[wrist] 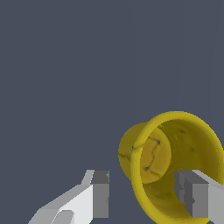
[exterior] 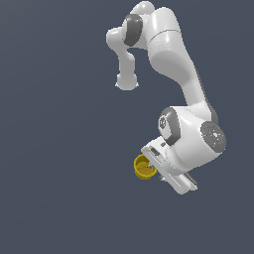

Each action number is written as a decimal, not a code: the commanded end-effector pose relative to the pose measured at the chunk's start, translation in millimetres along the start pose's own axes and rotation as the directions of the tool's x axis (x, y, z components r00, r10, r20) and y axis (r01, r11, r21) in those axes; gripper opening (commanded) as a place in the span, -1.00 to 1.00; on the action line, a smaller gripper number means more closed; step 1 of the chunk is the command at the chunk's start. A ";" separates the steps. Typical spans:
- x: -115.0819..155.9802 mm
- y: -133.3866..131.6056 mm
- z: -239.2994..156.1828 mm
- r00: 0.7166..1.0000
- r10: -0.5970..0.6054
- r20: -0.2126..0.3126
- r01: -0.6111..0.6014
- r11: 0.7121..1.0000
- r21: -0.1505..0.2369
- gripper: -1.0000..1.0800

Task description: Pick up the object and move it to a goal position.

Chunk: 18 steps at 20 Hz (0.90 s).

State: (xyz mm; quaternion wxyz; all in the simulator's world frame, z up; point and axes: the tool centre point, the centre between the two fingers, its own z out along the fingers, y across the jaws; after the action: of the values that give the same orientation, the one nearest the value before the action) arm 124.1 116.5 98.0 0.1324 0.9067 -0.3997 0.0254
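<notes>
The object, a small yellow cup (exterior: 144, 166), sits at the tip of my gripper (exterior: 153, 167) in the exterior view, its hollow mouth turned up and toward that view's camera. In the wrist view the cup (wrist: 175, 148) shows its hollow inside and round bottom. My gripper (wrist: 146, 194) straddles the cup's wall. One finger (wrist: 194, 197) reaches inside the mouth. The other finger (wrist: 99, 192) stands outside, with a visible gap to the rim. The jaws stand open and do not clamp the wall.
A flat dark grey-blue ground fills both views. The white arm (exterior: 178, 74) bends down from the upper middle of the exterior view to the hand at lower right.
</notes>
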 end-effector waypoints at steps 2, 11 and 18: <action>0.1 0.4 12.1 1.000 0.002 0.000 -0.002 1.000 -0.001 0.23; -0.3 0.5 27.1 1.000 0.003 0.000 -0.003 1.000 -0.002 -1.00; -0.3 0.5 27.1 1.000 0.003 0.000 -0.003 1.000 -0.002 -1.00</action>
State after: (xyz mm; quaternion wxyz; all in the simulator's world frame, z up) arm 122.0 109.2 72.4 0.1330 0.9058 -0.4015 0.0255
